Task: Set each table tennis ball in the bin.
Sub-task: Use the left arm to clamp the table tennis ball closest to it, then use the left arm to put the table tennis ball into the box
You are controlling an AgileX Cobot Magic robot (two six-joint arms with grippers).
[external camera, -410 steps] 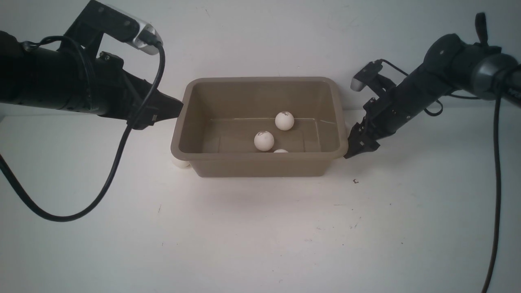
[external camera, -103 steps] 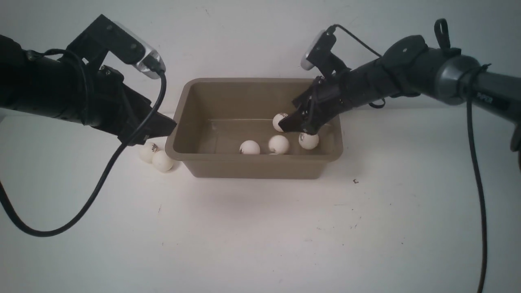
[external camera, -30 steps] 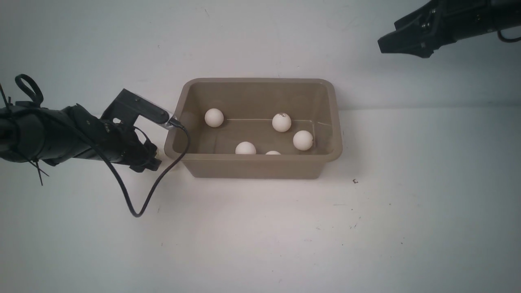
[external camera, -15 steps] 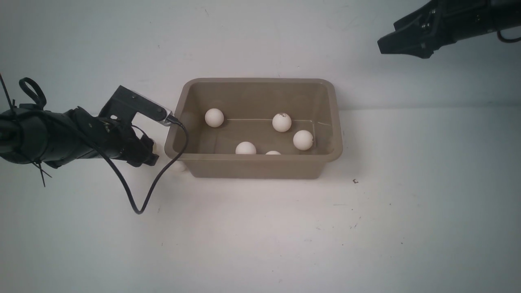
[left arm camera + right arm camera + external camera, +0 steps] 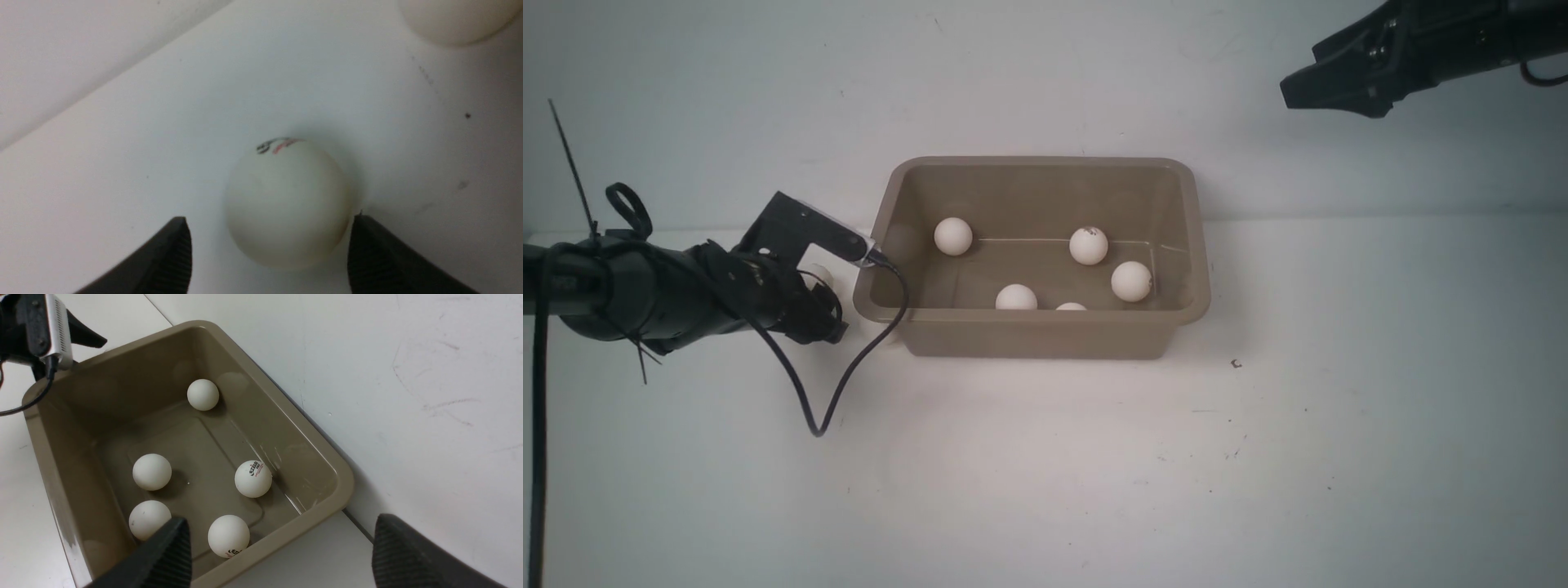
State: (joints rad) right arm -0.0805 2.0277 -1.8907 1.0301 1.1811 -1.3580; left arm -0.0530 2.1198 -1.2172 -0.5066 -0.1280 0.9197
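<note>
The taupe bin [image 5: 1045, 335] stands mid-table with several table tennis balls in it, among them one [image 5: 952, 236] at the back left and one with a dark mark [image 5: 253, 478]. Two balls lie on the table left of the bin. My left gripper [image 5: 269, 220] is low on the table and open, its fingertips on either side of a marked ball [image 5: 286, 204] without clamping it. The other loose ball [image 5: 457, 20] lies further ahead. From the front, the bin's front left corner hides most of that ball [image 5: 818, 274]. My right gripper [image 5: 1290, 86] hangs open and empty, high at the back right.
The left arm's cable [image 5: 817, 408] loops onto the table by the bin's front left corner, where a loose ball [image 5: 882, 331] peeks out. A white wall rises right behind the bin [image 5: 286, 522]. A small dark speck [image 5: 1236, 363] lies on the table to the right.
My left arm has come down to the table beside the bin with the jaws held equally wide. The right arm has risen, and there are more balls in the bin.
</note>
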